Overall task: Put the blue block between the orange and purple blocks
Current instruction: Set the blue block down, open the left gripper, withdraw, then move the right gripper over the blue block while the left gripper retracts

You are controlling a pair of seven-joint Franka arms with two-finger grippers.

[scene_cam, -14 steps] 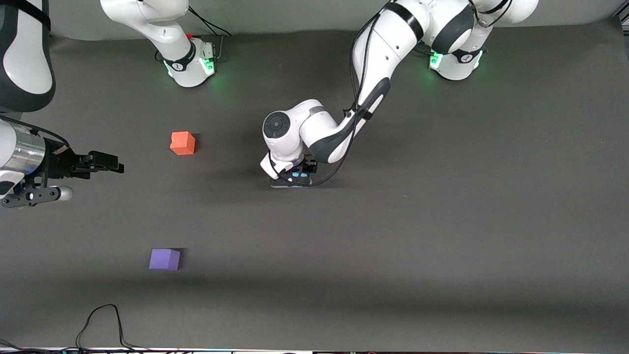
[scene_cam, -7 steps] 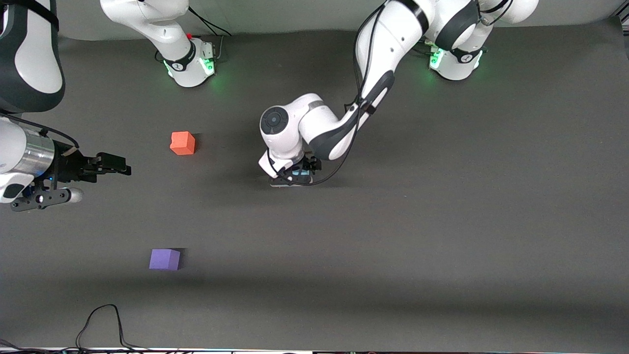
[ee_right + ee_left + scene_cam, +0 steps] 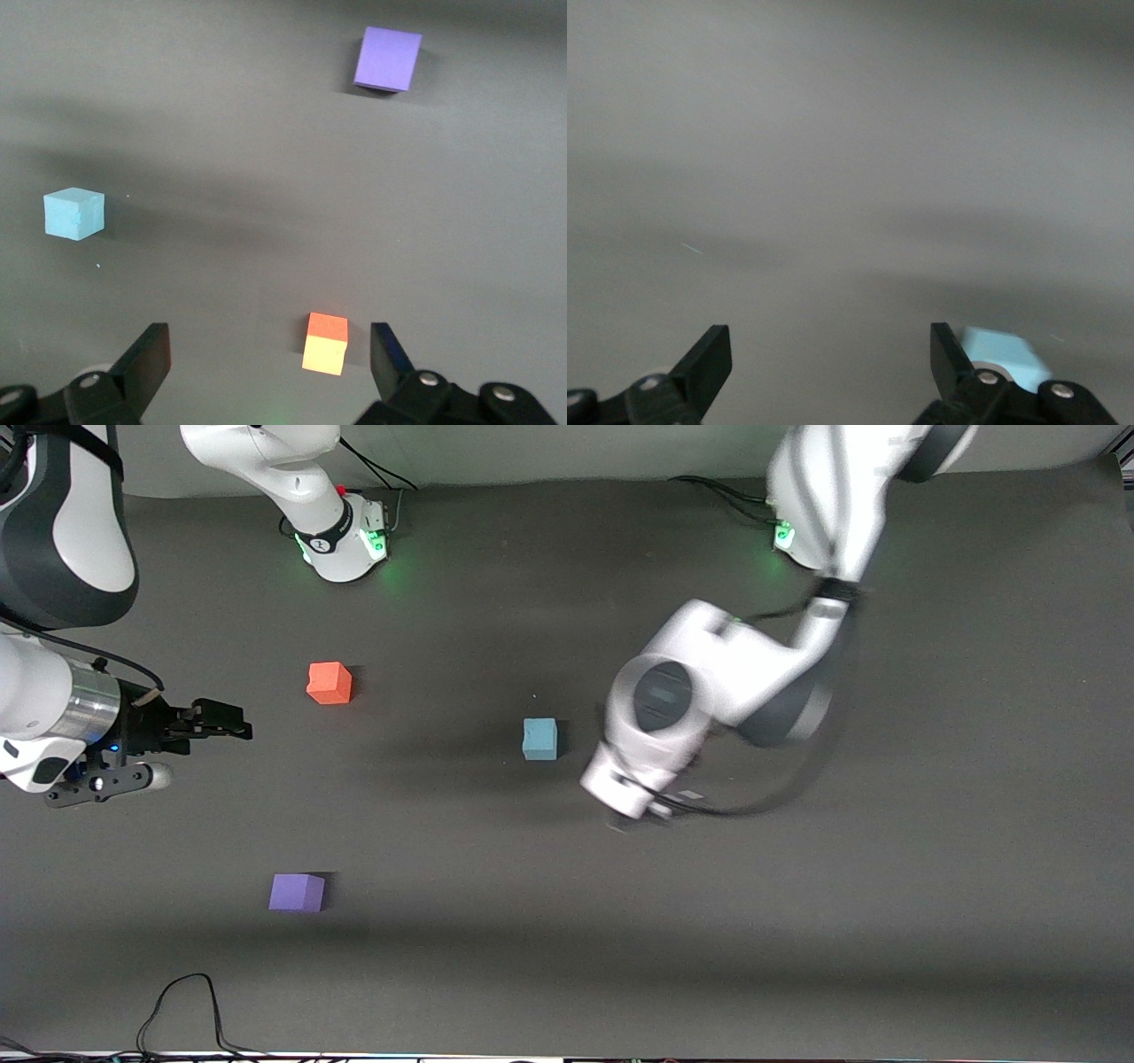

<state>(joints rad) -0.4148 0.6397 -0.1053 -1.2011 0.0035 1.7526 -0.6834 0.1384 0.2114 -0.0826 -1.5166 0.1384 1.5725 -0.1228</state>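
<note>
Three cubes sat apart on the dark counter [image 3: 886, 868] when we looked: the blue block [image 3: 539, 739] near the middle, the orange block [image 3: 330, 683] toward the right arm's end, and the purple block [image 3: 297, 892] nearer the front camera than the orange one. We saw the left gripper [image 3: 831, 354] high in the air, well away from the blue block, its fingers spread and empty. We found the right gripper [image 3: 270, 350] hanging over the right arm's end, jaws wide, holding nothing.
</note>
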